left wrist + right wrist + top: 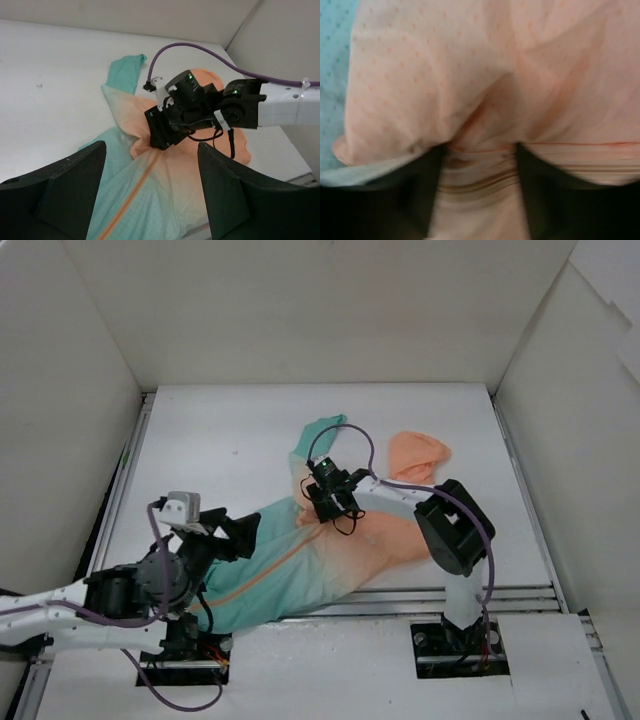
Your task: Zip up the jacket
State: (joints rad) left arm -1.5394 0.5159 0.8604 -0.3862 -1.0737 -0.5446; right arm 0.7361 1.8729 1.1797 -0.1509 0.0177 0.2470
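Nearest us, the left jaws stand wide open and hold nothing, held high above the mint-teal hem end of the jacket (300,565), which lies spread across the table (220,440) from the near left corner toward the far middle. We judge the jacket to be light, thin and very soft. It will bunch and slide on the smooth table rather than resist a pull, so the zipper (131,195) can only run if the fabric below it is pinned or kept taut. The orange-trimmed zipper line runs diagonally up the teal panel toward the peach part. The best holds are on that stiffer trimmed edge, one at the hem end to anchor it and one at the slider, which we cannot make out here. Farther up, the right jaws are down on the peach fabric. In the blurred right wrist view they seem to be closing on a bunched fold with the zipper band between them. Beyond them a teal sleeve (322,430) points away from us, and a peach lobe (420,452) lies toward the far right. The table is plain white and flat, and white walls (300,310) close it in on three sides, leaving little spare room.
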